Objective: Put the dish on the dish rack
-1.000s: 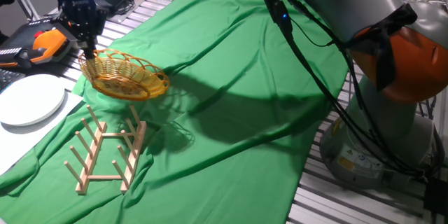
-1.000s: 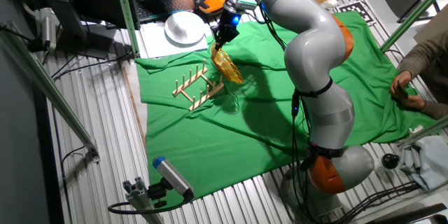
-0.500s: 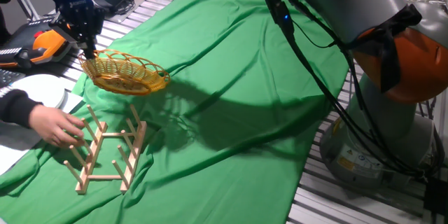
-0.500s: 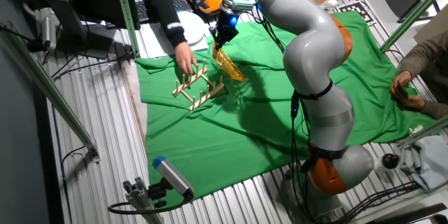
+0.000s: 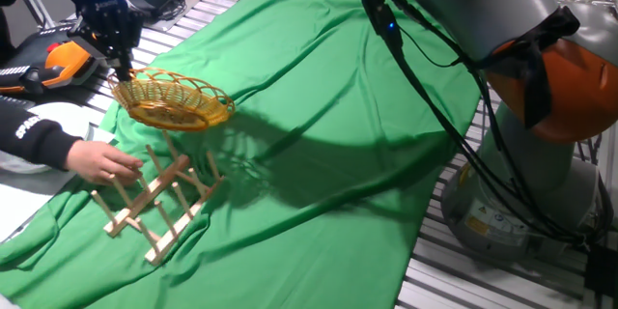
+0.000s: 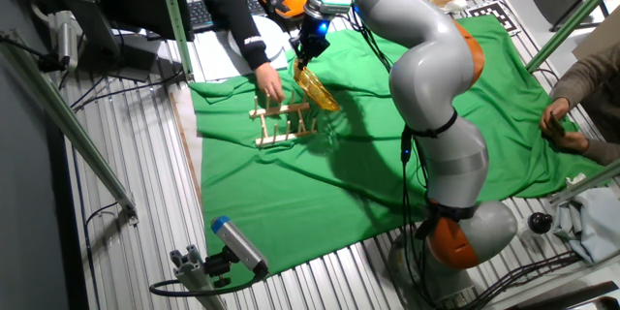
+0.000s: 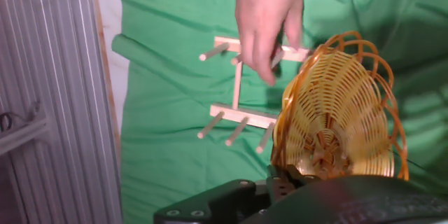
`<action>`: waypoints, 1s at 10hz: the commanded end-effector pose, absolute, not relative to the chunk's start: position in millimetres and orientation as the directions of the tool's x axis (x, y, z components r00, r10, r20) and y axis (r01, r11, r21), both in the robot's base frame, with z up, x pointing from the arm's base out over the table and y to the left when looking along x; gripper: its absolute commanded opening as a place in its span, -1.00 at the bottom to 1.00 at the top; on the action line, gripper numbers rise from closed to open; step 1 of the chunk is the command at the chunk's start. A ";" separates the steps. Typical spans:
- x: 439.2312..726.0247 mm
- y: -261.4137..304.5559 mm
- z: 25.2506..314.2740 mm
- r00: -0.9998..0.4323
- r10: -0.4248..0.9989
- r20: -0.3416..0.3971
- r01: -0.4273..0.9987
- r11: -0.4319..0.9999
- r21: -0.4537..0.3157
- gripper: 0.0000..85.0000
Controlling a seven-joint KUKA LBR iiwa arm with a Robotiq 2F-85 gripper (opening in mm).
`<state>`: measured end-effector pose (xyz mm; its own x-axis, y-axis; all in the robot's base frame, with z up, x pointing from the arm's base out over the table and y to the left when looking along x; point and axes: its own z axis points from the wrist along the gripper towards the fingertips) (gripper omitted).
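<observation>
One fixed view: the claw (image 5: 122,62) is closed on the rim of the dish (image 5: 176,102), holding it in the air, tilted, above the green cloth (image 5: 328,135) covering the tabletop.
Dish: golden wicker, shallow and round, open looped lattice at the edge, nothing inside it.
Dish rack (image 5: 159,205): pale wood, two rails with upright pegs, lying on the cloth below and in front of the dish, apart from it.
Person's hand (image 5: 101,162): touching the rack's far end; dark sleeve behind it.
White plate (image 5: 43,116): smooth, at the cloth's left edge, mostly hidden by the sleeve.

The other fixed view: the claw (image 6: 302,56) holds the dish (image 6: 316,88) steeply tilted just beside the rack (image 6: 283,123); the hand (image 6: 268,85) is on the rack.

Hand view: the dish (image 7: 336,115) fills the right side, its woven bottom facing the camera; the rack (image 7: 241,92) lies beyond on the cloth, the hand (image 7: 268,19) gripping its upper rail.
</observation>
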<state>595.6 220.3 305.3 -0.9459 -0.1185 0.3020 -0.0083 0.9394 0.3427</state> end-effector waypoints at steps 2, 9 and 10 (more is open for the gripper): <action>595.6 220.1 305.3 -0.949 -0.118 0.293 -0.010 0.938 0.346 -1.00; 595.6 220.1 305.3 -0.954 -0.039 0.297 0.071 0.934 0.351 -1.00; 595.6 220.1 305.3 -0.956 -0.045 0.290 0.058 0.940 0.336 -1.00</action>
